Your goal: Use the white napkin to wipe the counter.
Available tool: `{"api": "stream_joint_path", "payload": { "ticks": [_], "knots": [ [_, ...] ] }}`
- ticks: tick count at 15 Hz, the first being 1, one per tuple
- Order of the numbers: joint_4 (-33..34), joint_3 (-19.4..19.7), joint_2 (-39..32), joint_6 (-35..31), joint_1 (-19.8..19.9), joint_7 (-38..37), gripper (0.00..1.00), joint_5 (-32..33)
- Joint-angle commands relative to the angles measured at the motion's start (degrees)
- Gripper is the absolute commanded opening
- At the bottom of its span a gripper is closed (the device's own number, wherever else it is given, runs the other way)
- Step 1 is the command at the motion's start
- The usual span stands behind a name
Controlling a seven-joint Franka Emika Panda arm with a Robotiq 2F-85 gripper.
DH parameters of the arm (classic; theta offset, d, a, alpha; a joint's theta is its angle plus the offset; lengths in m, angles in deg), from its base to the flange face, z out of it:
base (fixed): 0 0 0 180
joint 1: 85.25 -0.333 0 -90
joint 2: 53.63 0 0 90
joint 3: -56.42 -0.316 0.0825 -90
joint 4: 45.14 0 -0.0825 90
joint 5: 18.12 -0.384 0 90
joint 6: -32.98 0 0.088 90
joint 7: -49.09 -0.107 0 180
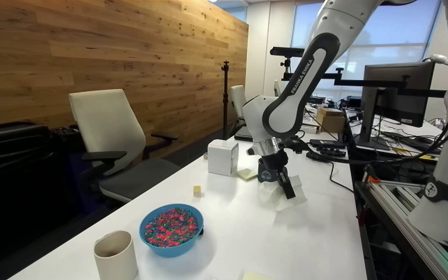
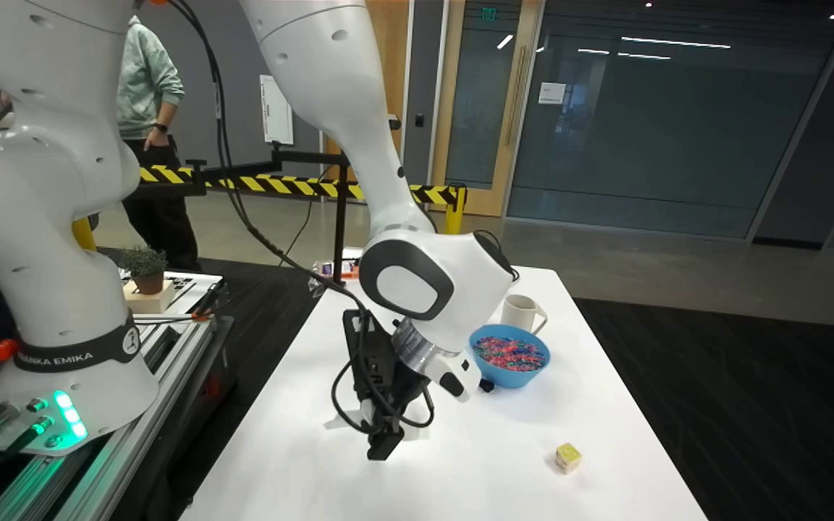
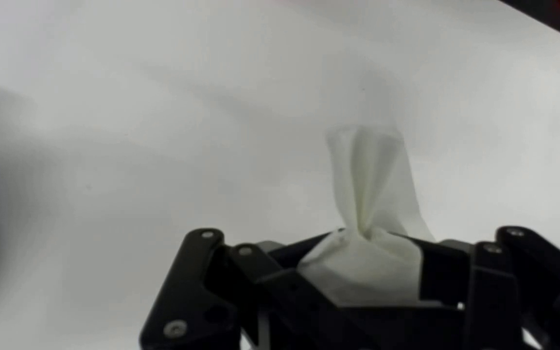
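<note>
The white napkin (image 1: 301, 188) is bunched and pinched between the fingers of my gripper (image 1: 288, 192). In the wrist view, the napkin (image 3: 372, 274) fills the space between the fingers and a pleated end sticks out past the closed tips (image 3: 360, 234). In an exterior view, pale napkin edges (image 2: 335, 422) show on both sides of the gripper (image 2: 386, 443), and the arm hides the rest. The gripper points down, low over the white counter (image 1: 235, 237). I cannot tell whether the napkin touches the counter.
A blue bowl (image 1: 171, 247) of colourful bits and a beige mug (image 1: 116, 256) stand on the counter. A yellow-topped block (image 1: 197, 191), a white box (image 1: 223, 157) and sticky notes (image 1: 247, 174) are also there. A dark cup-like object (image 1: 265, 174) is just behind the gripper.
</note>
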Motion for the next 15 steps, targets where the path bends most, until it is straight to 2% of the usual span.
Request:
{"api": "stream_joint_path", "payload": {
  "ticks": [1, 6, 11, 15],
  "knots": [
    [-4.39, -1.76, -1.35, -8.59, -0.47, 1.75, 0.0, -2.1],
    [-7.67, -4.94, -5.17, -19.85, -0.26, 2.29, 0.0, -2.06],
    [-9.46, -9.24, -9.94, -35.39, 1.77, 0.85, 0.0, -3.55],
    [-9.59, -10.89, -11.92, -43.1, 3.3, -0.61, 0.0, -1.81]
  ]
}}
